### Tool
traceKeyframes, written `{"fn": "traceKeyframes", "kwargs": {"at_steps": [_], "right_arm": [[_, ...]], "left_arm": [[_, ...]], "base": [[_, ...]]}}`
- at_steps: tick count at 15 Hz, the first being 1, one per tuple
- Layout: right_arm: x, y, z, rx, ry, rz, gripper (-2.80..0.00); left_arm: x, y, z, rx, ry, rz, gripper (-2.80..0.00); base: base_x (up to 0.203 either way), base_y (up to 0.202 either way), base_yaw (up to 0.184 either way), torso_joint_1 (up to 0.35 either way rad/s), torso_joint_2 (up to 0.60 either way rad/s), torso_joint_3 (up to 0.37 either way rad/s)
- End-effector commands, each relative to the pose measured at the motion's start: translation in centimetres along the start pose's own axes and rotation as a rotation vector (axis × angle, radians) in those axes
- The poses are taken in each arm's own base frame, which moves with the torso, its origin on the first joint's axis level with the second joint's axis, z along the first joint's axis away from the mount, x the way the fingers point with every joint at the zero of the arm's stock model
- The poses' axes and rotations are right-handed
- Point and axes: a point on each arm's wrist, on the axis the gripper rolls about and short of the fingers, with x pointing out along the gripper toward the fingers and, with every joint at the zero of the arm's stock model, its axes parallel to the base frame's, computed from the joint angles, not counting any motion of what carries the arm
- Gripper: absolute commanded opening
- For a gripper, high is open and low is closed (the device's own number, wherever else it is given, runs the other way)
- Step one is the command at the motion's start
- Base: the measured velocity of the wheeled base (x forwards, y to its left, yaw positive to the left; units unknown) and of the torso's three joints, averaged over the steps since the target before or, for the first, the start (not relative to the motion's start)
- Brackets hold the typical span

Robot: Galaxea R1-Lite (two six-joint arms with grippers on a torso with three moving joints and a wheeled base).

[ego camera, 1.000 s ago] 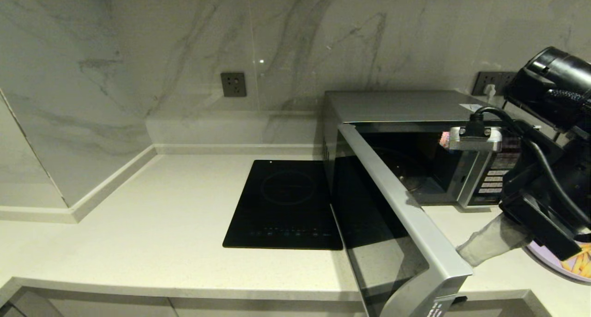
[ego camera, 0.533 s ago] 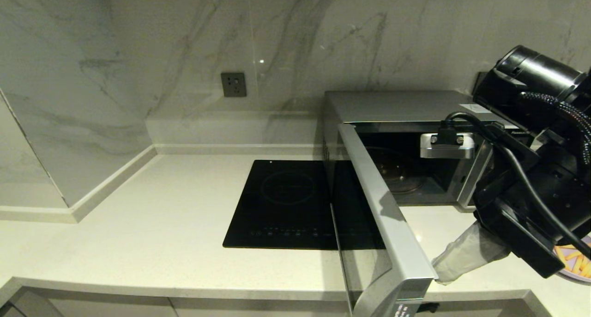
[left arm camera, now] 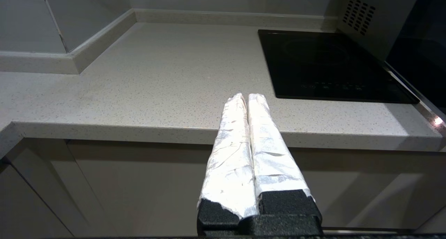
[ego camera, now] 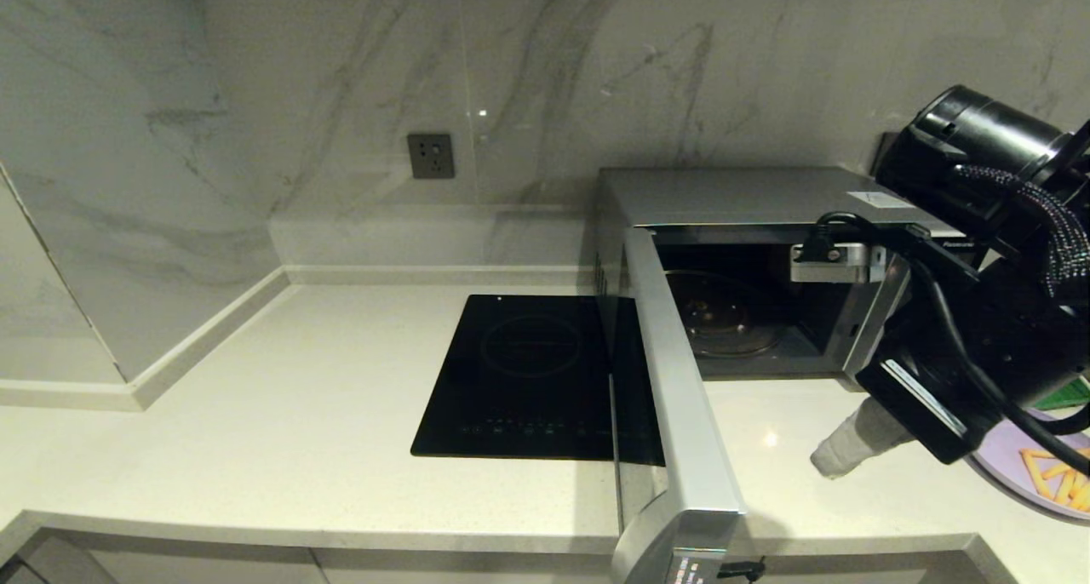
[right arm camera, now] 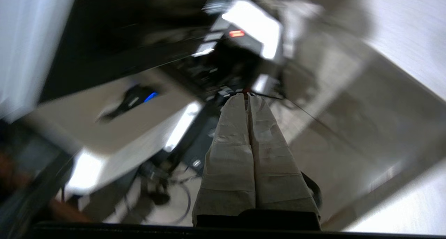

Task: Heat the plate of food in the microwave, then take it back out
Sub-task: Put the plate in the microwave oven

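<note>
1. The microwave [ego camera: 766, 226] is being shown with its door [ego camera: 677, 414] swung wide over the counter [ego camera: 255, 414].
2. The right gripper [ego camera: 830, 458] is being held low beside the door, fingers pressed together, apparently empty.
3. The plate of food [ego camera: 1035, 473] is being left on the counter, far right.
4. The left gripper [left arm camera: 246, 99] is being kept closed at the counter's front edge.
</note>
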Motion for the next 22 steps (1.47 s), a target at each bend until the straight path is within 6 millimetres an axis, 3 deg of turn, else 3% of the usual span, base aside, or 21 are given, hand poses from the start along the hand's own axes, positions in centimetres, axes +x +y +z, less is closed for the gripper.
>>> {"fn": "traceKeyframes", "kwargs": {"at_steps": [1,6,10,14,16,17,22], "right_arm": [[-0.8,-3.1,0.0,0.275,-0.056,-0.281,-2.80],[-5.4,-10.4,-2.6,0.781,-0.222,-0.520,-2.80],[-8.5,-17.7,-6.4,1.221,-0.302,-0.637,-2.80],[-9.0,-26.0,-10.3,1.659,-0.305,-0.693,-2.80],[-8.2,-28.5,-11.3,1.782,-0.284,-0.664,-2.80],[-7.7,-29.5,-11.4,1.823,-0.278,-0.649,0.00],[-6.1,-33.6,-12.0,1.893,-0.232,-0.653,0.00]], "left_arm": [[0.0,0.0,0.0,-0.001,0.000,0.000,-2.80],[0.0,0.0,0.0,-0.001,0.000,0.000,-2.80],[0.0,0.0,0.0,-0.001,0.000,0.000,-2.80],[0.0,0.0,0.0,-0.001,0.000,0.000,-2.80],[0.0,0.0,0.0,-0.001,0.000,0.000,-2.80],[0.0,0.0,0.0,-0.001,0.000,0.002,-2.80],[0.0,0.0,0.0,-0.001,0.000,0.000,-2.80]], "base": [[0.000,0.000,0.000,0.000,0.00,0.000],[0.000,0.000,0.000,0.000,0.00,0.000],[0.000,0.000,0.000,0.000,0.00,0.000],[0.000,0.000,0.000,0.000,0.00,0.000],[0.000,0.000,0.000,0.000,0.00,0.000],[0.000,0.000,0.000,0.000,0.00,0.000],[0.000,0.000,0.000,0.000,0.00,0.000]]}}
